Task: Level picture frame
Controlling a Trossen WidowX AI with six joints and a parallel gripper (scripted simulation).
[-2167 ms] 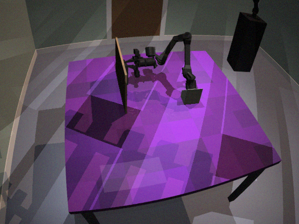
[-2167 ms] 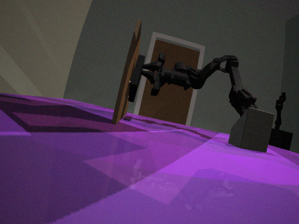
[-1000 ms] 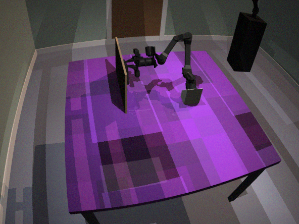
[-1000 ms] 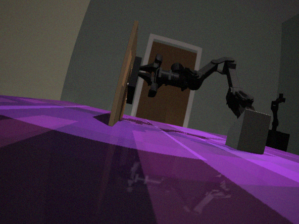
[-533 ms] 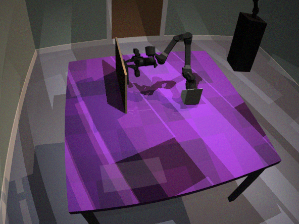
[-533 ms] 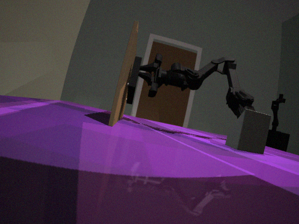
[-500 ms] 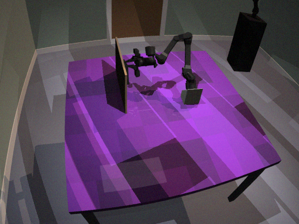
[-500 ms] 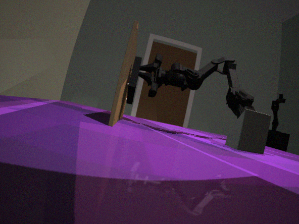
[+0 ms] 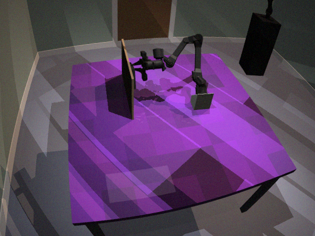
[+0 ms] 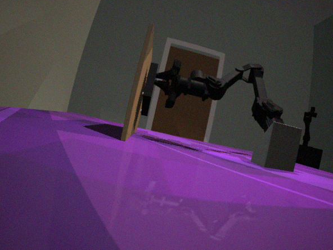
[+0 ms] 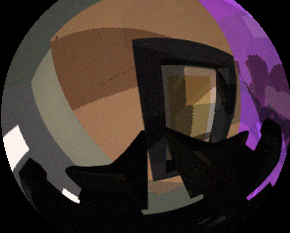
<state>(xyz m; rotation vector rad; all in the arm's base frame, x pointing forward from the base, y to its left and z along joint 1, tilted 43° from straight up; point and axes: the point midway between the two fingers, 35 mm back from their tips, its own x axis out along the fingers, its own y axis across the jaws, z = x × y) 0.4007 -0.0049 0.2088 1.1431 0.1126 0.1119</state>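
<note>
Gripper's open in front of the crooked frame, one notch at a time

So the frame (image 9: 134, 75) (image 10: 150, 80) (image 11: 148, 89) is up on the room-side face of the wooden panel (image 9: 132, 98) (image 10: 132, 107) (image 11: 106, 59), dark border, tan picture inside. The gripper (image 9: 133, 66) (image 10: 155, 79) (image 11: 154, 131) comes at it nearly straight on and has its fingers apart. The screw should carry the weight, so a small bite on the rim ought to do for a slight lift and a sideways nudge. Can't see the screw or the notched strip, and I can't tell which side is high, since the wrist view is badly bent.

The arm (image 9: 197, 56) (image 10: 259, 84) reaches over from its grey block (image 9: 203, 101) (image 10: 284, 146) on the purple table (image 9: 181, 133) (image 10: 183, 174). Nothing seems to be in its way except the panel itself; push too hard and the frame could jam or hop off. Door (image 9: 144, 10) (image 10: 185, 110) and the black pedestal (image 9: 259, 48) (image 10: 309, 156) are well back.
</note>
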